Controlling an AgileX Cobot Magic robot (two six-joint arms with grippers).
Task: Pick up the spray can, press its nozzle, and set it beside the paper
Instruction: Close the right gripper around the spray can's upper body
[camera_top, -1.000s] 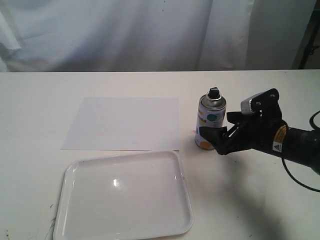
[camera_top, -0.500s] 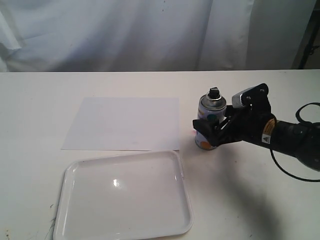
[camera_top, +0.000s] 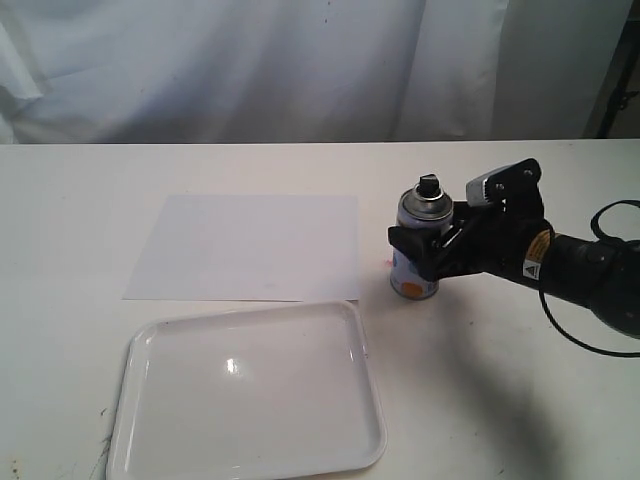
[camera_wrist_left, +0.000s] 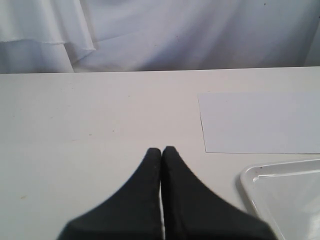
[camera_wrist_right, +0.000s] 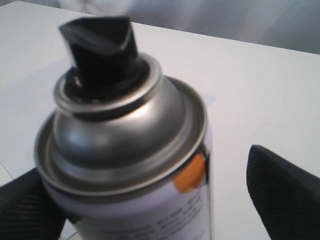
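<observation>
L claw (camera_wrist_left: 161, 150): tips pressed together, nothing btwn; well above table (camera_top: 80, 200), apart from paper (camera_top: 250, 245). Paper flat, plain white. Tray (camera_top: 125, 380) just beside paper's camera-side edge, closest at paper's right corner. Spray can (camera_top: 414, 287) upright on table, just off paper's right edge, not on it. Black nozzle (camera_top: 428, 185) on top, untouched. R claw (camera_top: 422, 243): wide, fingers (camera_wrist_right: 285, 200) either side of can at mid-height. Clear gap on one side, other side looks abt touching. Not gripped.
</observation>
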